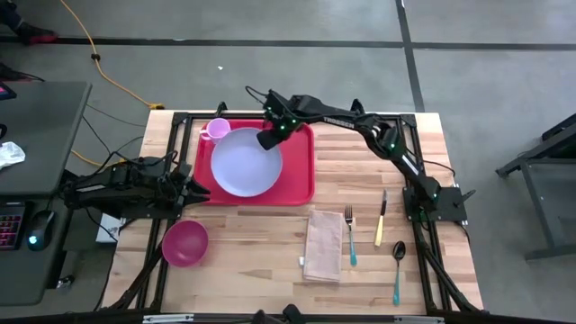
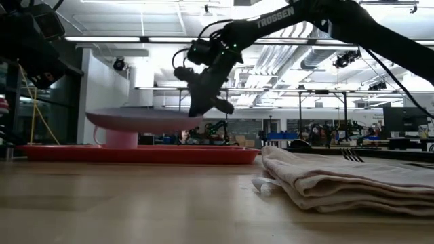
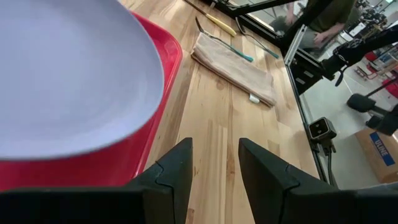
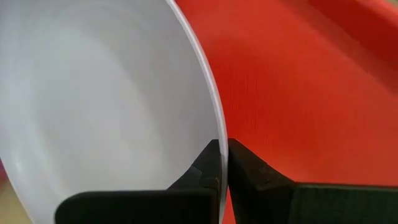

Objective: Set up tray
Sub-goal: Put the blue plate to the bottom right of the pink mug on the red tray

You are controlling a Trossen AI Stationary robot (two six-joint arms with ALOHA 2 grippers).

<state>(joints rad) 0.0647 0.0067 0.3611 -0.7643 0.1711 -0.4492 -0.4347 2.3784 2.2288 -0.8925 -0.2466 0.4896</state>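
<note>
A: Where is the tray point(image 1: 301, 171)?

B: On the far left part of the wooden desk point(image 1: 270, 243); red, flat, low-rimmed; in the low view it lies level on the wood point(image 2: 135, 154).

A: And on it?

B: A round lavender plate point(image 1: 245, 162) fills most of its left side; in the low view the plate point(image 2: 135, 120) sits clear above the tray floor, held up; a small pink cup point(image 1: 217, 130) stands at the tray's far left corner, just beside the plate.

A: Who holds the plate?

B: The right pincer point(image 1: 268, 137); its arm reaches across from the right side of the desk; in its wrist view the two dark fingers point(image 4: 245, 171) are pressed on the plate's rim point(image 4: 208, 118), one on each face, red tray point(image 4: 298, 93) beyond.

A: The left one?

B: The left pincer point(image 1: 191, 191) waits at the tray's left edge near its front corner; its fingers point(image 3: 174, 174) stand spread with bare wood between them; it holds nothing.

A: Farther out?

B: A magenta bowl point(image 1: 185, 243) near the front left; a folded beige napkin point(image 1: 324, 245) in front of the tray; a fork point(image 1: 350, 236) just right of it; then a yellow-handled knife point(image 1: 381, 220); a spoon point(image 1: 397, 268) farthest right.
</note>
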